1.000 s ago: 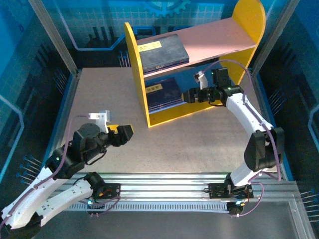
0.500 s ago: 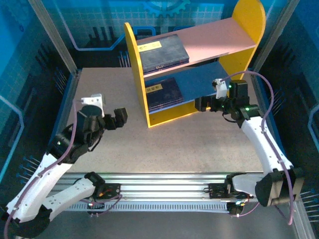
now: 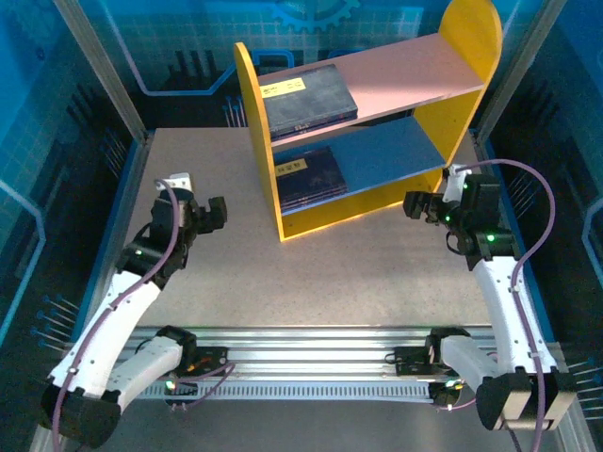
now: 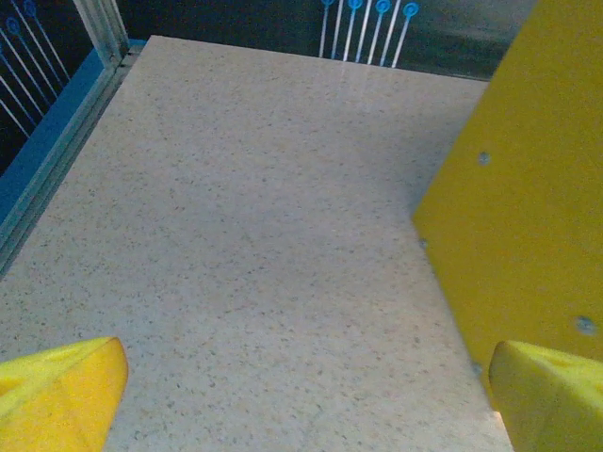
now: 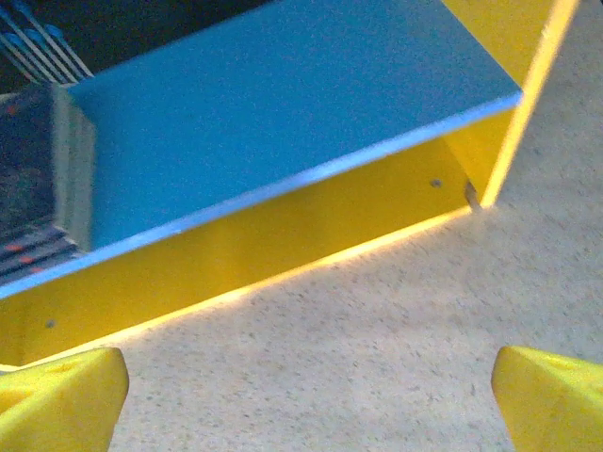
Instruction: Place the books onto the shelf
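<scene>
Tabletop: speckled grey-beige laminate, ringed by aluminium posts and blue patterned walls. Shelf stands on it at far centre. Upper book lies flat on the pink board, lower book on the blue board, both at the left end. Left gripper: fingers apart, empty, left of the shelf. Right gripper: fingers apart, empty, near the shelf's right end.

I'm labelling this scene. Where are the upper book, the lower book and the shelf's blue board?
upper book (image 3: pixel 311 99), top external view, middle of its cover.
lower book (image 3: pixel 309 179), top external view, middle of its cover.
blue board (image 3: pixel 391 153), top external view, bare part right of the book.
</scene>
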Robot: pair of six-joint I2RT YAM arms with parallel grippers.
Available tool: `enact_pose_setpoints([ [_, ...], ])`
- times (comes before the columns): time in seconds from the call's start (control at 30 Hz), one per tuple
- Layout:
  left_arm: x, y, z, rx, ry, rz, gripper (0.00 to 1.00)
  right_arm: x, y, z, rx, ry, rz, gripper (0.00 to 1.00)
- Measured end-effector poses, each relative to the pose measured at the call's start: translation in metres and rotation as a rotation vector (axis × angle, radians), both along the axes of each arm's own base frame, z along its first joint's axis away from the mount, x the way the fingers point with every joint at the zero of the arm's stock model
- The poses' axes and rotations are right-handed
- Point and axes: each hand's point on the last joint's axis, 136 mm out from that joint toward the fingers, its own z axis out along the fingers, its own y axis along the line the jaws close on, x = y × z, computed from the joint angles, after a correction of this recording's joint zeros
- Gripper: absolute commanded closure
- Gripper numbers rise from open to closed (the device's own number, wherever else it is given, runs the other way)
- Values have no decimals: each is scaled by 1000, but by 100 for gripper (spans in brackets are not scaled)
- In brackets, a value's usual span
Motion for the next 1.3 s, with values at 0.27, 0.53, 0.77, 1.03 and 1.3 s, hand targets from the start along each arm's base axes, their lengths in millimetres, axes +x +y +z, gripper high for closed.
enact_pose_setpoints([
  [0.27, 12, 32, -65, 39, -61, 75, 1, 0, -12, -38, -50, -41, -42, 0],
  [0.53, 17, 43, -124, 53, -124, 63, 1, 9, -12, -60, -99, -135, -11, 0],
  [0.77, 44, 45, -117, 16, -226, 45, 1, 25, -15, -78, -131, -155, -3, 0],
  [1.03, 58, 39, -135, -5, -223, 6, 1, 35, -22, -113, -154, -150, -25, 0],
  [1.3, 64, 38, -142, -8, -229, -7, 1, 48, -25, -120, -156, -193, -33, 0],
])
